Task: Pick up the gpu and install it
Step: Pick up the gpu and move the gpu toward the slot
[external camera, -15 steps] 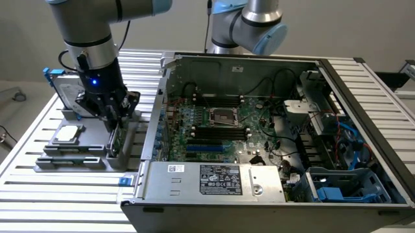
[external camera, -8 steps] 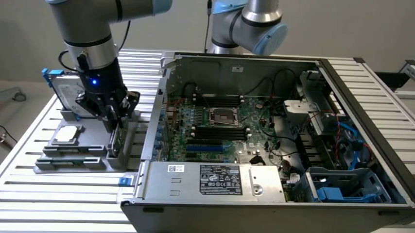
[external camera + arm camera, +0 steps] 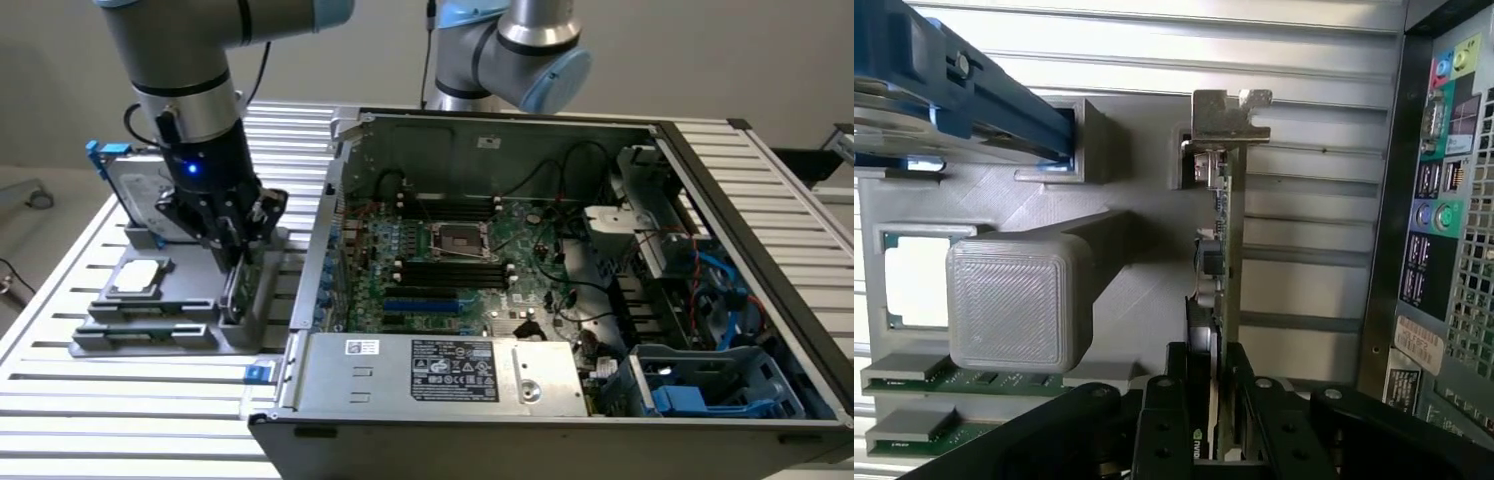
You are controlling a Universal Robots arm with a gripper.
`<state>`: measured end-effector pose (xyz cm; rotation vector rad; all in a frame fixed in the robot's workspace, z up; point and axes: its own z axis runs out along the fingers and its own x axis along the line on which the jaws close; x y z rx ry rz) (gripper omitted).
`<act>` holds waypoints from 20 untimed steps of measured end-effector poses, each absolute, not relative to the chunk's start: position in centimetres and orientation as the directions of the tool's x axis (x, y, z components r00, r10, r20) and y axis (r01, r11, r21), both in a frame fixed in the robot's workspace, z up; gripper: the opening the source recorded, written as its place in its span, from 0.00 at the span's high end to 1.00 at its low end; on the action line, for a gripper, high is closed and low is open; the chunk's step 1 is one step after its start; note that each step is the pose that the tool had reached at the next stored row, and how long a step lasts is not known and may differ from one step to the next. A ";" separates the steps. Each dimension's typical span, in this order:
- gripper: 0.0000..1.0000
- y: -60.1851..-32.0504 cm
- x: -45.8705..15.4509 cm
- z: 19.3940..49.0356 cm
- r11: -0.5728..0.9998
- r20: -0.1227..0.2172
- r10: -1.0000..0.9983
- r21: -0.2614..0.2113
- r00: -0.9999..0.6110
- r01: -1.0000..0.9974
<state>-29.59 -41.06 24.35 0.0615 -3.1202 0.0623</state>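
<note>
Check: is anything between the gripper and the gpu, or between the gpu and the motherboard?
Nothing between gripper and gpu: its fingers clamp it in the gray holder. The case's side wall rises between holder and motherboard.

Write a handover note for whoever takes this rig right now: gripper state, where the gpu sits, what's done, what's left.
Gripper: closed on the thin green and black gpu card with a silver metal end bracket, one finger on each face.
Gpu card: standing on edge in its slot in the grey plastic parts holder, on the slatted metal table beside the open computer case.
Done: the grasp on the card.
Left: the card is not yet lifted out of the holder and not yet installed in the case.
</note>
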 end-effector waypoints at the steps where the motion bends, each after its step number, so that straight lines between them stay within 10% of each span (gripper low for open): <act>1: 0.74 -41.1 -29.6 24.4 0.999 0.021 -0.026 -0.039 -0.999 -0.027; 20: 0.74 -41.1 -29.6 30.8 0.999 0.019 -0.012 -0.039 -1.000 -0.013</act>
